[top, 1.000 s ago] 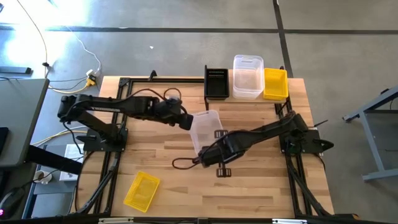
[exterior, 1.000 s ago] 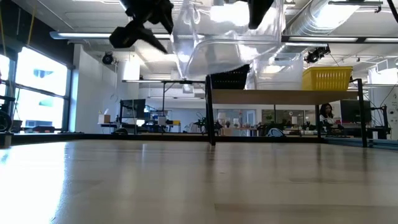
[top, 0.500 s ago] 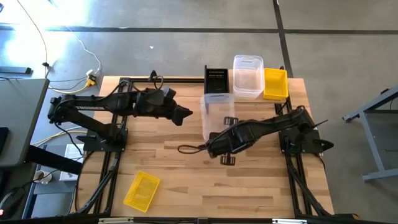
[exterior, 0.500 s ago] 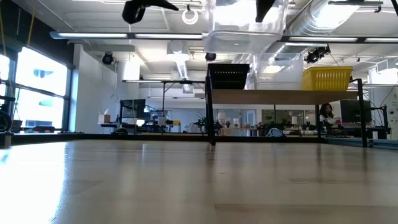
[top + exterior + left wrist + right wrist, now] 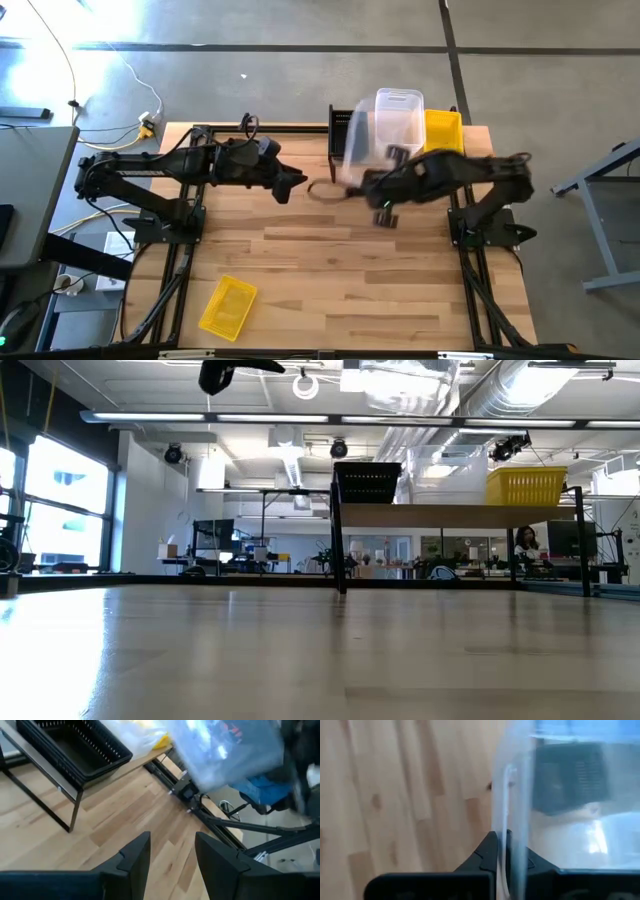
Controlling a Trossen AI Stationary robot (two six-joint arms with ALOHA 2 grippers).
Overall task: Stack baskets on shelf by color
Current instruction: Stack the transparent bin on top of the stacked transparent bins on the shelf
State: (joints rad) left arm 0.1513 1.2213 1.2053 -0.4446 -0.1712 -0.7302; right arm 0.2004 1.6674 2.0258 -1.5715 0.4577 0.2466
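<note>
1. Baskets sit in a row on the shelf (image 5: 400, 160) at the far edge of the table (image 5: 330, 290): a black basket (image 5: 338, 125) at one end, a clear tub (image 5: 400, 112) in the middle, a yellow basket (image 5: 446, 130) at the other end.
2. Another clear tub (image 5: 356, 150) is up in the air just in front of the black basket, tilted and blurred.
3. The right gripper (image 5: 501, 851) has its fingers pinched tight on that raised tub's thin wall; the right arm reaches in from the right side of the table toward the shelf.
4. From table height, the raised tub shows at the top edge, above the shelf and the black basket on it.
5. The left gripper (image 5: 296, 182) hangs above the table left of the raised tub, apart from it, fingers (image 5: 135, 857) parted with nothing between them.
6. A second yellow basket (image 5: 228, 306) lies alone near the front left corner of the table, well apart from both arms.
7. A person (image 5: 524, 546) is visible in the room far behind the shelf.
</note>
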